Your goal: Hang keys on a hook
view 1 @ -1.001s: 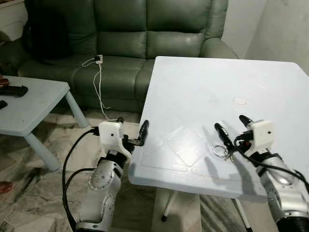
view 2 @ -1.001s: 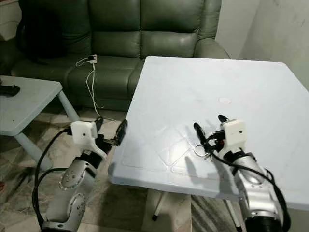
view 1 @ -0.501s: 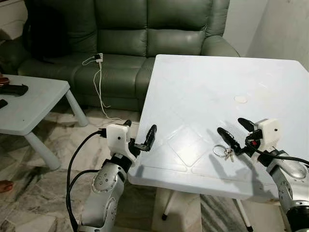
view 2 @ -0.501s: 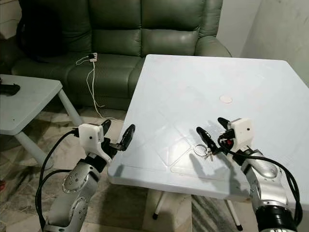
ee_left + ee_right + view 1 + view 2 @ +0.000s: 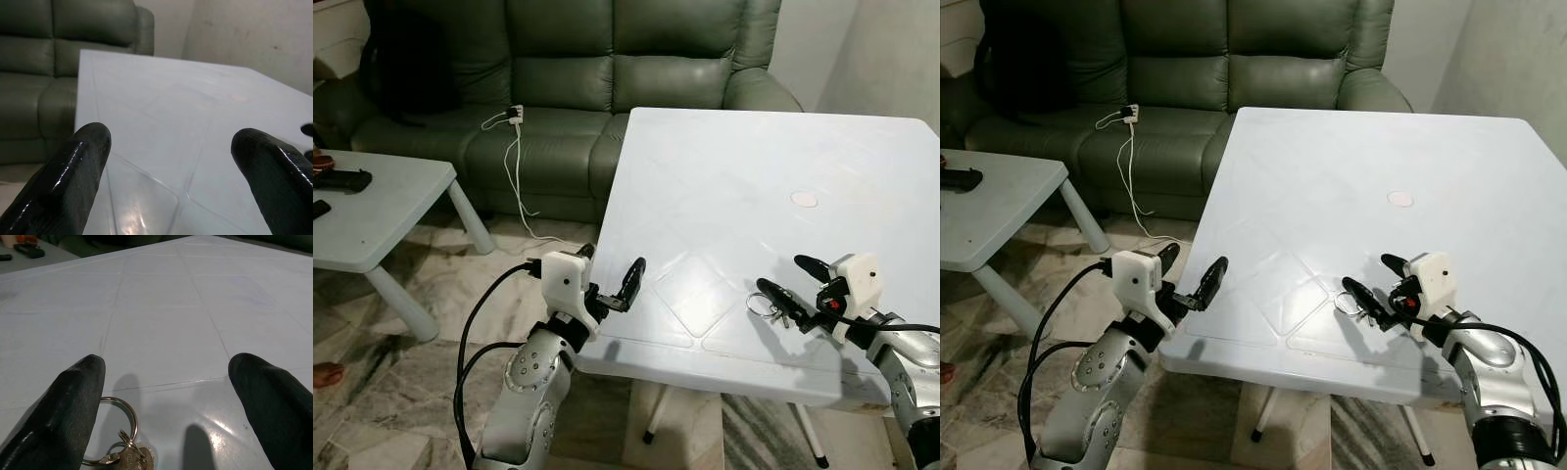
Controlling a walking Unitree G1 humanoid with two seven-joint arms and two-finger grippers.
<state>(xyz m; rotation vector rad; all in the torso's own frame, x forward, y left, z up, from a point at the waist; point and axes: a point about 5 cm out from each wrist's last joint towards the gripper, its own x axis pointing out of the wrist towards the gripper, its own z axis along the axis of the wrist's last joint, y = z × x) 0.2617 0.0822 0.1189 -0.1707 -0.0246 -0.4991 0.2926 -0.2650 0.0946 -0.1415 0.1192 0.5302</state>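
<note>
Right gripper (image 5: 1381, 279) low over the white table (image 5: 724, 186), jaws spread wide, keys (image 5: 120, 443) flat on the tabletop just inside its near finger, apparently lined up to straddle them for pickup; left gripper (image 5: 612, 279) parted at the table edge, holding nothing.

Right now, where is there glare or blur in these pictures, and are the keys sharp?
Left eye view: glare patch on the table, keys small but fairly sharp. Right wrist view: the keys are clear, with glare beside them; the close black fingers are soft and cast shadows. Left wrist view: fingers out of focus, a faint glare below them.
</note>
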